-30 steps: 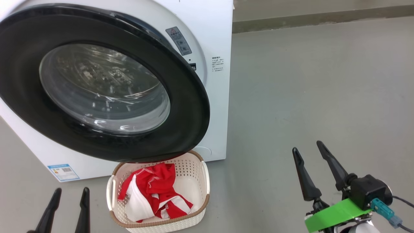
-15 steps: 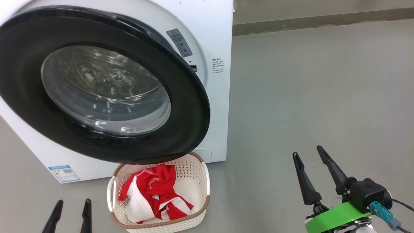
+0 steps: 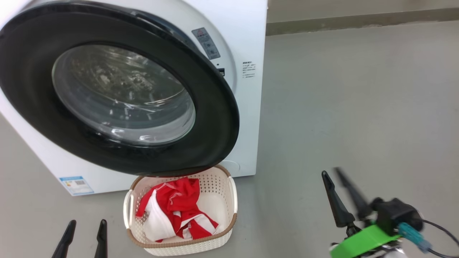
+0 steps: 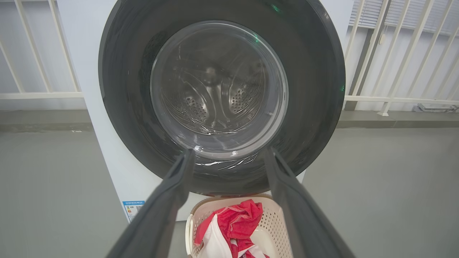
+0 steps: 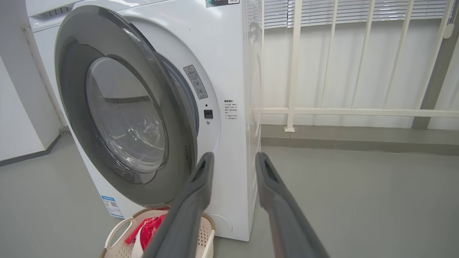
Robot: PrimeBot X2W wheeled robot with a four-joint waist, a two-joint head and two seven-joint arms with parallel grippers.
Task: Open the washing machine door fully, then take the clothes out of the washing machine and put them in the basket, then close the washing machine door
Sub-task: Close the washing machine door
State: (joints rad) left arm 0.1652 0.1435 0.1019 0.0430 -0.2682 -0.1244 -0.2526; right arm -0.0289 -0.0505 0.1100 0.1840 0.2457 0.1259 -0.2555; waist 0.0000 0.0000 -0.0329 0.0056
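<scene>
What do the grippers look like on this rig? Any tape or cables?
The left gripper and right gripper each have two long, tapered, pointed dark fingers. Behind the right one's fingers sit a bright green band, a black boxy block, and a teal connector with a dark cable.

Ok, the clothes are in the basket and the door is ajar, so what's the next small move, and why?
Probably bring the right end effector to the free edge of the washing machine door and push it shut. The clothes lie in the basket, the drum looks empty, and the door stands off the washing machine; that end effector holds nothing.
</scene>
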